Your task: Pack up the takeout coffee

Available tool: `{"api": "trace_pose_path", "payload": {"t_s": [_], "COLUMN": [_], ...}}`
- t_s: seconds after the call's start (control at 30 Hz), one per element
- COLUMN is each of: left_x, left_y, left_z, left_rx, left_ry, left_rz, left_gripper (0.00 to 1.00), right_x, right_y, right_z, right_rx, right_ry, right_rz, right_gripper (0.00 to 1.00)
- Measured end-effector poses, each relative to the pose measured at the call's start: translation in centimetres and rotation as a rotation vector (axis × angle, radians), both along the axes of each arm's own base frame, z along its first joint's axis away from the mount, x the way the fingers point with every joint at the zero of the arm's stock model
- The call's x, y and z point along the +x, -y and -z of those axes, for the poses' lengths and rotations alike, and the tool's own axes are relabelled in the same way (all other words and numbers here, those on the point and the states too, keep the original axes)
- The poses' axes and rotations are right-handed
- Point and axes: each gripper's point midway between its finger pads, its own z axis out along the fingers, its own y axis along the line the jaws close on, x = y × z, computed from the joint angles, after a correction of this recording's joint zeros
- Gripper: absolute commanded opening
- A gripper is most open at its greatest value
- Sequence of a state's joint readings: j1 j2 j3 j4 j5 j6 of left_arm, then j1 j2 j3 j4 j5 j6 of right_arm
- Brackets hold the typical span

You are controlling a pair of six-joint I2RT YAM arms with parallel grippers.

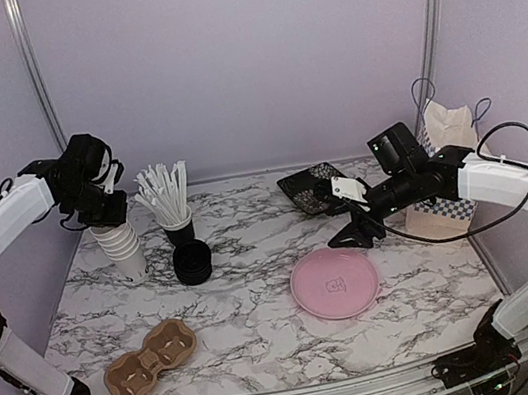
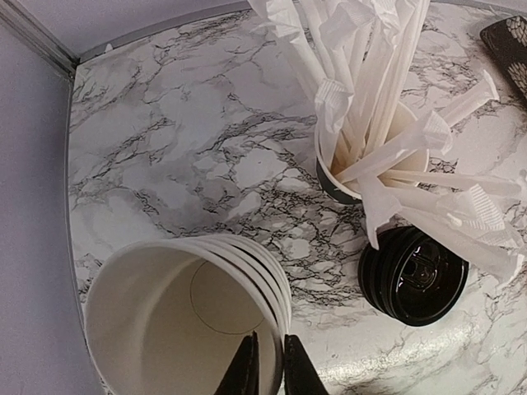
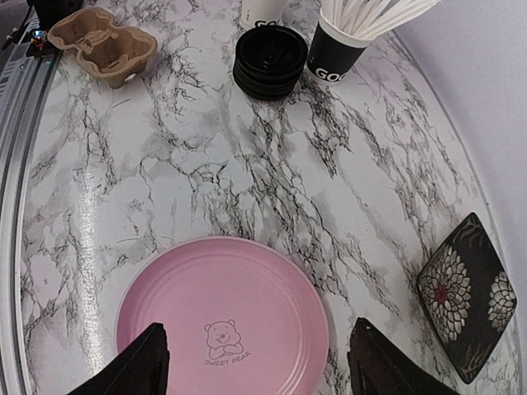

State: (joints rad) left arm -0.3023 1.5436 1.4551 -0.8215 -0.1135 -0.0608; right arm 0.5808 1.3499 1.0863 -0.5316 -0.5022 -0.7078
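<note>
Left wrist: gripper astride cup rim

Bright, even, diffuse light from overhead; nothing blown out. Soft, short shadows beside the pink plate and lid stack. Pale glare streak on the marble surface in the right wrist view. Wrist views bend at the edges. Cup stack interior is shaded; left end effector slightly soft near the lens.

Marbled tabletop — plain lilac walls, metal corner posts; lighting even, perhaps overhead.
</note>
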Motion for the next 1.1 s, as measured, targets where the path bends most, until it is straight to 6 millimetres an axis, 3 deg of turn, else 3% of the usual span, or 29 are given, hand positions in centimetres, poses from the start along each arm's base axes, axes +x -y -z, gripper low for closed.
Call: {"api": "trace_pose_path", "payload": {"t_s": [0.13,0.33,0.57,0.7,0.8,1.1], "left_x": [0.1,0.1,-0.1,-0.8,-1.0,-1.1], "left_y": [0.0,0.0,-0.4,-0.9,-0.2,-0.7], "left_z": [0.2,0.2,0.0,-1.5,-3.0,-6.6], "left_rx": [0.002,0.001,0.045,0.156,0.154,0.175], "left_ry": [-0.005,-0.006,0.000,0.030,0.068,0.134], "left_rz": [-0.001,-0.003,-0.016,-0.035,-0.023,-0.080], "left_gripper": [0.13,0.01,0.00,0.00,0.00,0.00], "right_x": [0.0,0.1,0.1,0.1,0.1,0.1], "right_y": [0.2,0.2,0.2,0.2,0.2,-0.4], "right_z": [0.2,0.1,0.1,0.1,0.1,-0.4], "right_rx": [-0.007,-0.006,-0.006,-0.006,-0.004,0.015], "right_ry": [0.001,0.009,0.010,0.009,0.009,-0.003], "right_rz": [0.007,0.010,0.010,0.010,0.009,-0.010], "right_gripper": [0.72,0.72,0.71,0.70,0.69,0.67]}}
